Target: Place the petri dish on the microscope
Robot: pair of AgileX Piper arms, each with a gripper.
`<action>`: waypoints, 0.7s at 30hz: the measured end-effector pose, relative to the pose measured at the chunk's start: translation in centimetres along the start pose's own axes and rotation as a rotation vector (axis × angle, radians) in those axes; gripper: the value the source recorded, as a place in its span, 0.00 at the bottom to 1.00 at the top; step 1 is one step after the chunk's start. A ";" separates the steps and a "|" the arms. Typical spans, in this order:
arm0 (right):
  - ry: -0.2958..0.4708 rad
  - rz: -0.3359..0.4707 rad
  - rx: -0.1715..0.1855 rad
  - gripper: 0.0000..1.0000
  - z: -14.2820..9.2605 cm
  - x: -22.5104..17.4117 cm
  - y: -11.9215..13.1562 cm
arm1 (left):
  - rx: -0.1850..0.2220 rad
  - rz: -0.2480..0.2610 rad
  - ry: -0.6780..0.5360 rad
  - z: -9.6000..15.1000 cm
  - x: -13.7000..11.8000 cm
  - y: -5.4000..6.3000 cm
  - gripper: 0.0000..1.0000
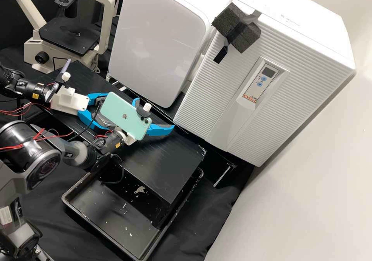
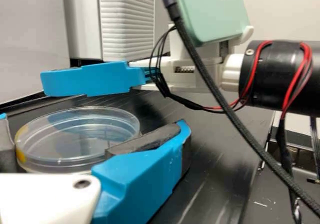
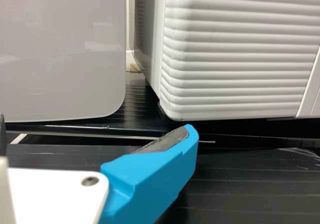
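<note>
The clear petri dish [image 1: 103,122] lies on the black bench, partly hidden under the phone in the high view. My left gripper [image 1: 94,108] stands open around it. In the left wrist view, the dish [image 2: 75,136] is between the pads of the left gripper [image 2: 95,139]; whether both pads touch it, I cannot tell. My right gripper [image 1: 154,115], open and holding nothing, is beyond the phone; its own view clearly shows only one of its fingers. At the back left stands the microscope, with a flat black stage [image 1: 69,36].
A green phone [image 1: 124,115] is mounted on the right arm, close beside the left gripper. Cables hang by both wrists. Two white appliances [image 1: 161,32] [image 1: 267,75] stand behind the bench. A black tray [image 1: 104,222] lies below its front edge.
</note>
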 end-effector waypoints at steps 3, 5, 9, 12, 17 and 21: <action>0.000 0.000 0.000 1.00 0.0 0.0 0.0 | 0.001 0.000 -0.007 0.2 0.0 -0.1 0.00; 0.000 0.000 0.000 1.00 0.0 0.0 0.0 | 0.008 -0.002 -0.008 0.3 0.0 -0.1 0.00; 0.000 0.000 0.000 1.00 0.0 0.0 0.0 | 0.021 0.004 -0.013 0.3 0.0 -0.1 0.00; 0.000 0.000 0.000 1.00 0.0 0.0 0.0 | 0.021 0.004 -0.013 0.3 0.0 -0.1 0.00; 0.000 0.000 0.000 1.00 0.0 0.0 0.0 | 0.021 0.004 -0.013 0.3 0.0 -0.1 0.00; 0.000 0.000 0.000 1.00 0.0 0.0 0.0 | 0.021 0.004 -0.013 0.3 0.0 -0.1 0.00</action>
